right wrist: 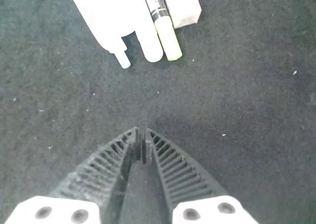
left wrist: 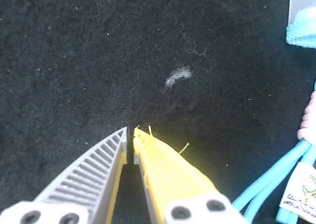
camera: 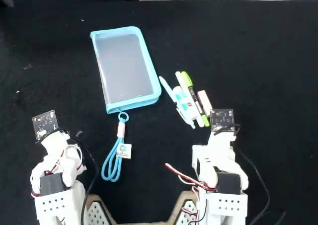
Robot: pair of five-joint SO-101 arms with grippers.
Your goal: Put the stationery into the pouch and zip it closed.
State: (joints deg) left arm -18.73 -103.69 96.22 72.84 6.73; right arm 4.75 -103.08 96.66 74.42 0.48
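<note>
There is one light-blue pouch (camera: 125, 68), and one blue looped cord (camera: 113, 163) carrying one small tag (camera: 124, 151). The stationery counts one yellow-green highlighter (camera: 191, 92), one pale eraser block (camera: 204, 100) and overlapping white pens (camera: 180, 102), at least two, though their exact number cannot be told. There is one tuft of lint (left wrist: 177, 76). The arms number two, the left arm (camera: 54, 160) and the right arm (camera: 221, 160), each with one gripper: the left gripper (left wrist: 131, 131) and the right gripper (right wrist: 143, 131)

Pens (right wrist: 123, 16) and perhaps an eraser (right wrist: 181, 5) run off-frame.
</note>
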